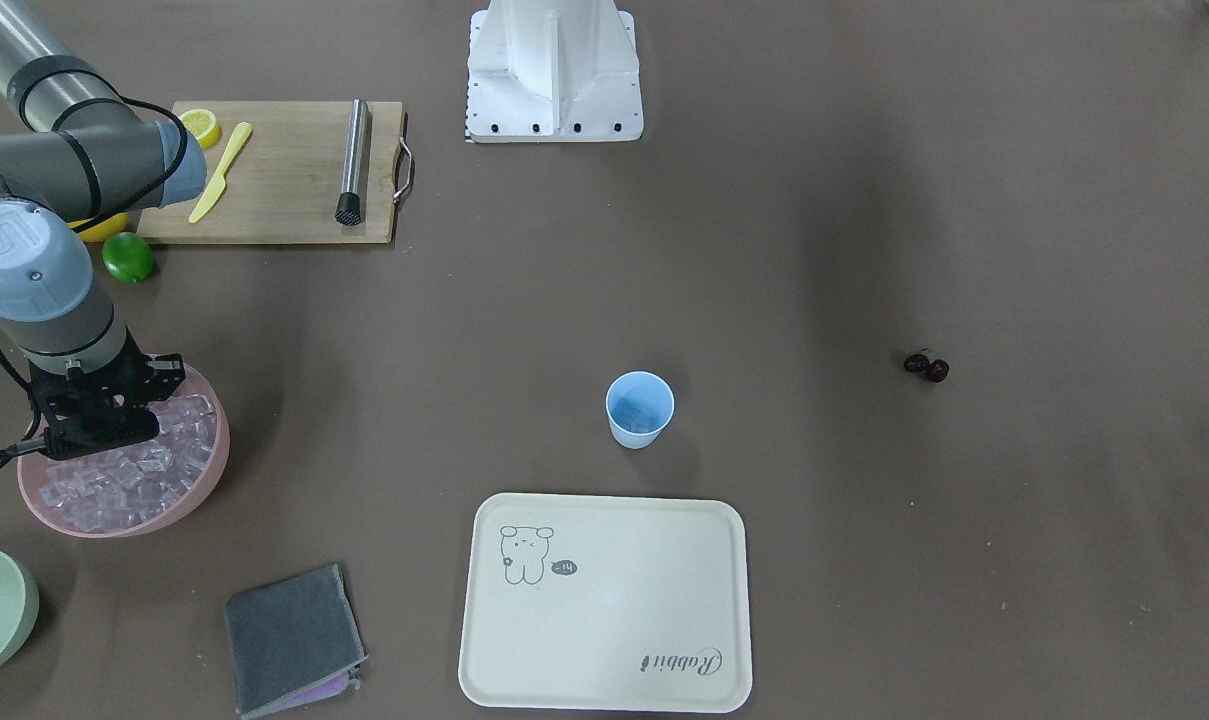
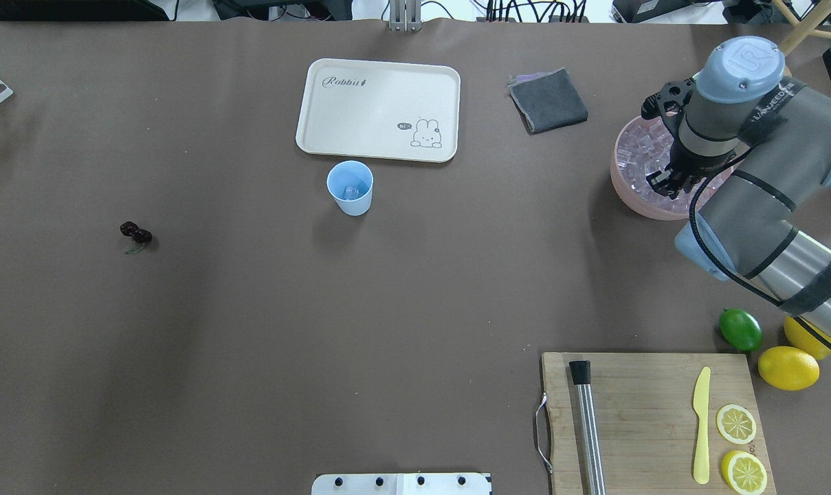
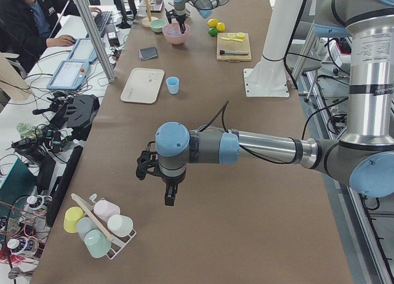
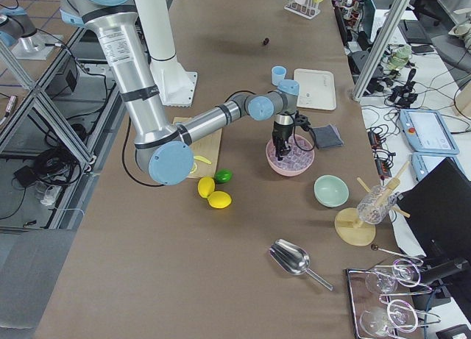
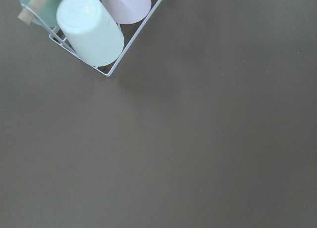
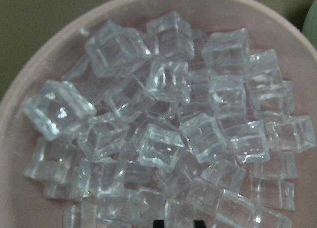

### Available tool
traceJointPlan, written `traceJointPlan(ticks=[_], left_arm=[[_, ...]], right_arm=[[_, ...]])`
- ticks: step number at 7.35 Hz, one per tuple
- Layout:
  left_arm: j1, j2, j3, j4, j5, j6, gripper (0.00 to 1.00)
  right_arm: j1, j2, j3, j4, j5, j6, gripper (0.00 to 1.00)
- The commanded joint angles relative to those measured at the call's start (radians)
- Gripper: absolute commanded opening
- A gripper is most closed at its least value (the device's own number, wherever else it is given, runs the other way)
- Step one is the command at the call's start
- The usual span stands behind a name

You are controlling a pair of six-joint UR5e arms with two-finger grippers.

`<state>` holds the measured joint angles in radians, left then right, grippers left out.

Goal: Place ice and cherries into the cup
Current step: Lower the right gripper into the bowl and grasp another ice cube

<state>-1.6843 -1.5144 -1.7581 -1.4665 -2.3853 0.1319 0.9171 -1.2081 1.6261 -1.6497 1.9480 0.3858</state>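
Right wrist-mounted view fills with ice (image 6: 163, 144): clear, glassy, hard-edged cubes heaped in a smooth, round pink bowl (image 6: 15, 188). My right gripper (image 6: 178, 224) hangs just over them with its jaws closed, most likely on a cube, only the dark tips showing at 6 o'clock. Overhead, the tapered light-blue plastic cup (image 2: 350, 187) stands well off at the bowl's 9 o'clock. The glossy dark cherries (image 2: 135, 233) lie farther out toward 9. Of my left gripper (image 3: 170, 198) I cannot tell the jaws.
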Motion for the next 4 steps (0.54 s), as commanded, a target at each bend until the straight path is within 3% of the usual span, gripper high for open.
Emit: traceJointPlan(ticks=[1,3,4], left_arm=[[0.0,0.0,0.002,0.0,0.0,0.0,0.98],[0.0,0.002,-0.001,0.0,0.0,0.0,0.98],[0.0,0.0,0.0,0.0,0.0,-0.001,0.98]], right_arm=[[0.046,0.03,0.03,-0.031,0.046,-0.002,0.22],[0.054,0.181,0.035,-0.161,0.081,0.049,0.21],[0.027,0.259,0.025,-0.2,0.1,0.191,0.19]])
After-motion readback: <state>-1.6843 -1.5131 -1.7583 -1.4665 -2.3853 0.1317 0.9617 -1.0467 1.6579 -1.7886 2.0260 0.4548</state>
